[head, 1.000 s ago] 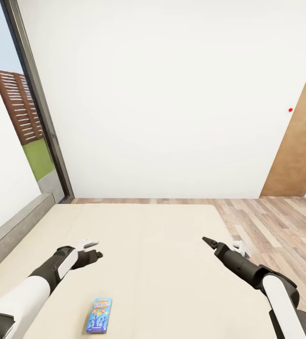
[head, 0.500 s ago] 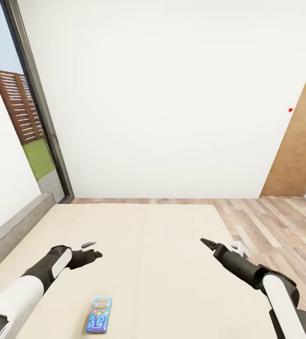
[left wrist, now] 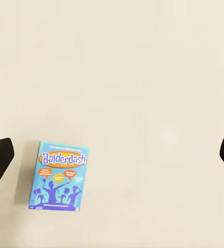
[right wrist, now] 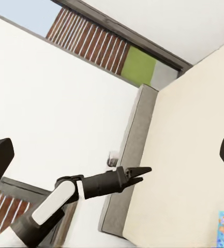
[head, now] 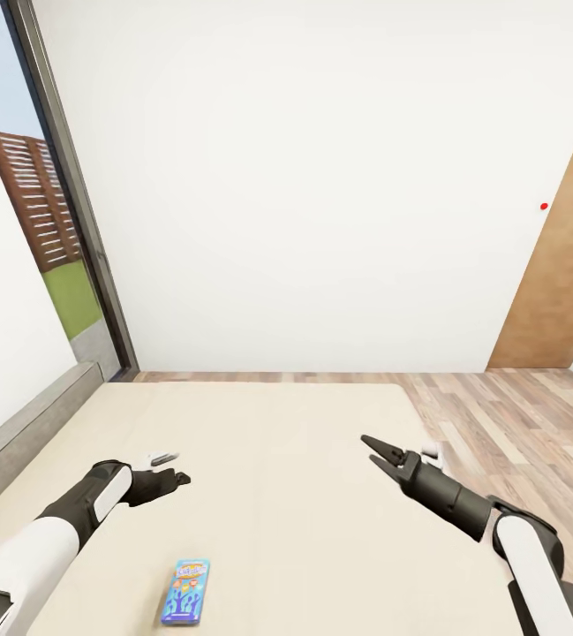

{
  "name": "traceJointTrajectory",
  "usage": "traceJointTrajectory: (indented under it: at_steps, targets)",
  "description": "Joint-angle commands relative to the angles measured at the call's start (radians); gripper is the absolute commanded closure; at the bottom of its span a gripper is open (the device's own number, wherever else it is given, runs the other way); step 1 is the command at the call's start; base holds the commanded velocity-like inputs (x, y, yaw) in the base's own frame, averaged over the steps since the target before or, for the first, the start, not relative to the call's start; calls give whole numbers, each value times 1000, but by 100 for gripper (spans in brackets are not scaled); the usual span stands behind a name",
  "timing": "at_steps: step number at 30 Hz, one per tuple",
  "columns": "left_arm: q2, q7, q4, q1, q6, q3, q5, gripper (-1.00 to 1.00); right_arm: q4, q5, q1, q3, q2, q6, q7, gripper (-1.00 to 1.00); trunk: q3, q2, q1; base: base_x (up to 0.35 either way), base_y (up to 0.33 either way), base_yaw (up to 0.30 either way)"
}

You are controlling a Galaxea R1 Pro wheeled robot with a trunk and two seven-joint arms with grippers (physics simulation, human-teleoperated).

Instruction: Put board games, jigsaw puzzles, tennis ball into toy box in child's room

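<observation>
room: white walls, a tall dark-framed window (head: 65, 190) on the left with grass and a slatted fence outside, wood plank floor (head: 516, 424) on the right
bed: low wide bed with beige mattress (head: 268, 495) and grey headboard (head: 21, 433) along its left side, takes up the whole lower part of the head view
left arm: black and white, reaches over the mattress; left tool (head: 178, 478) hovers above it, fingers spread wide, holding nothing
right arm: same deal, right tool (head: 373, 449) above the mattress near its right edge, fingers apart, empty
board game: small blue flat box (head: 185, 591) with balderdash lettering (left wrist: 58, 176), lying flat on the mattress, near side, closer to the left tool but well apart from both
</observation>
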Motion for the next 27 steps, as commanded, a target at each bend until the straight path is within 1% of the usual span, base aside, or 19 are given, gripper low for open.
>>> traceJointTrajectory:
  at_steps: [1,3,8,12,20,27]
  targets:
    - [1,-4,-1,-1,3,-4,-1,-100,0,6,0,-9,0,7,40,-100,-2,-2,1,0,0,0]
    - [1,-5,-1,-1,3,-4,-1,-100,0,6,1,-21,0,8,69,-100,-2,-2,1,0,0,0]
    - [0,-5,-1,-1,3,-3,0,-100,0,6,4,-38,0,10,92,-100,-2,-2,1,0,0,0]
    - [0,-5,-1,-1,3,-3,0,-100,0,6,6,-48,0,10,98,-100,-2,-2,1,0,0,0]
    - [0,-5,-1,-1,3,-3,0,-100,0,6,8,-52,0,10,100,-100,-3,-2,1,0,0,0]
    - [0,-5,-1,-1,4,-3,0,-100,0,6,8,-53,0,9,100,-100,-11,-2,1,0,0,0]
